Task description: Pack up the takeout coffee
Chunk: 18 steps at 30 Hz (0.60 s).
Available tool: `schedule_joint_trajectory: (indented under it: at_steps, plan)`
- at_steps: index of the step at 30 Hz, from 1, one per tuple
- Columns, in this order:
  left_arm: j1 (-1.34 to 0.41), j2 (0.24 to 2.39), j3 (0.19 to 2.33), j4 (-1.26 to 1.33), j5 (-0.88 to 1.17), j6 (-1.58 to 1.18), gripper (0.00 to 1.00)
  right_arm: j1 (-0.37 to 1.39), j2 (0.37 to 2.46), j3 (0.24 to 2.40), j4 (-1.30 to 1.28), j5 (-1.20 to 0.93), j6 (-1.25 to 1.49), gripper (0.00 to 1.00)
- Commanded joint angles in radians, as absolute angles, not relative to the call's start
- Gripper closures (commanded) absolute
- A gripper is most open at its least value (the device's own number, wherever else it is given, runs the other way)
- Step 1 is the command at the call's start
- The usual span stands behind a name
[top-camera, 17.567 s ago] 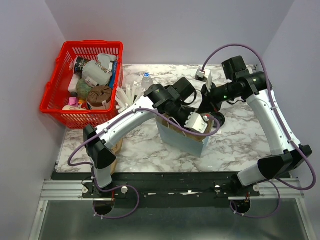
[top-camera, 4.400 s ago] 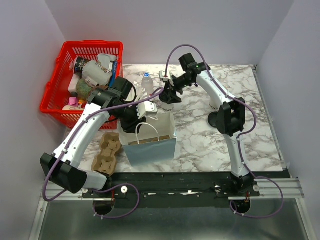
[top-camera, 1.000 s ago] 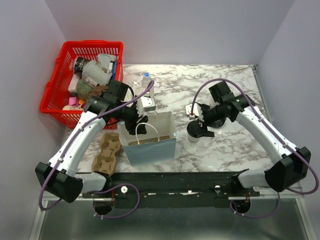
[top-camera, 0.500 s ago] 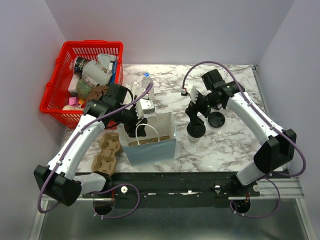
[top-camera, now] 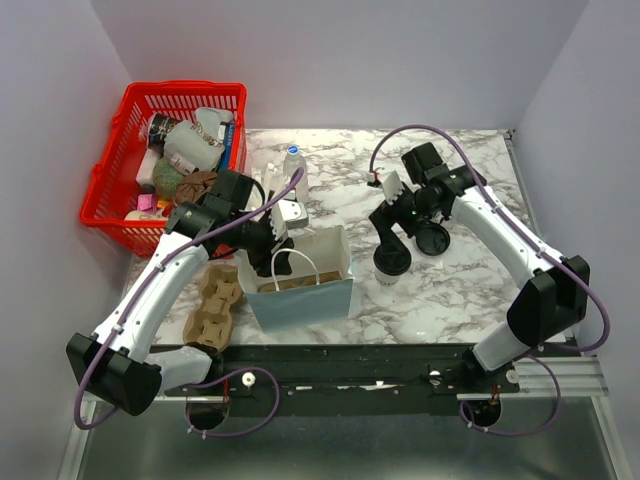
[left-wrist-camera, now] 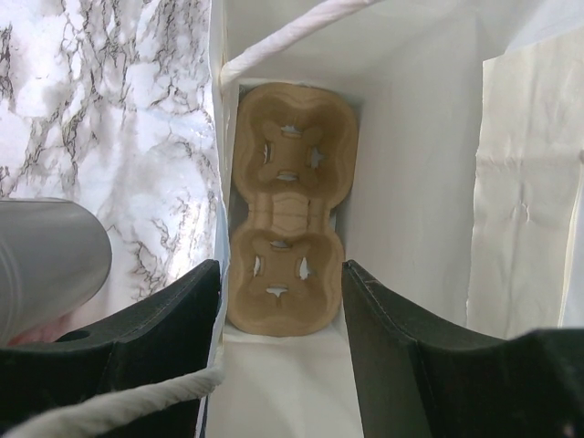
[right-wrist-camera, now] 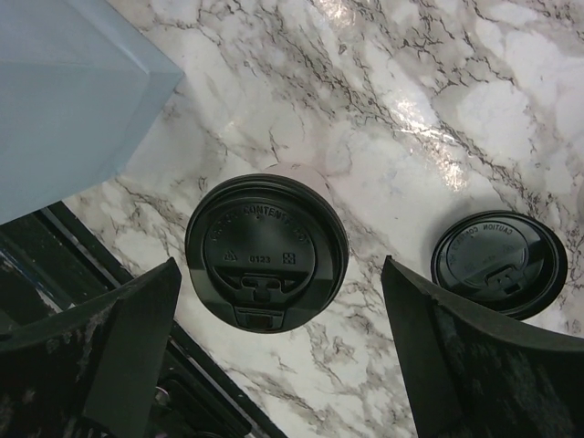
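A takeout coffee cup with a black lid stands on the marble right of the blue paper bag (top-camera: 300,290). My right gripper (top-camera: 391,236) hangs open above the cup (top-camera: 392,262); from the right wrist its lid (right-wrist-camera: 266,251) lies between the wide-spread fingers, untouched. A loose black lid lies just beside it. My left gripper (top-camera: 281,238) is open at the bag's back left corner, one finger (left-wrist-camera: 429,365) inside the bag and the other outside its wall. A brown cardboard cup carrier (left-wrist-camera: 290,205) lies flat on the bag's floor.
A red basket (top-camera: 185,87) full of items sits at the back left, with a water bottle (top-camera: 293,160) beside it. A grey cup (left-wrist-camera: 46,260) stands close outside the bag. Another cardboard carrier lies left of the bag. The table's black front rail (right-wrist-camera: 109,274) is near the cup.
My right arm has come down, and its gripper now hangs over the cup, leaving the loose lid in plain view. The left arm has moved sideways.
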State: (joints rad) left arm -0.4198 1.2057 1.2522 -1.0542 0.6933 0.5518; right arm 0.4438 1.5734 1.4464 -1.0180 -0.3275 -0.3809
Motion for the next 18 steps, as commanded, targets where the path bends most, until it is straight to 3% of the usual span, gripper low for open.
schedule_joint_trajectory:
  at_steps: [1, 18]
  plan:
    - [-0.416, 1.175, 1.235, -1.048, 0.71, 0.545, 0.35, 0.443, 1.6, 1.428, -1.008, -0.314, -0.345, 0.0]
    - [-0.416, 1.173, 1.226, -1.039, 0.703, 0.543, 0.35, 0.48, 1.612, 1.394, -1.022, -0.299, -0.325, 0.0]
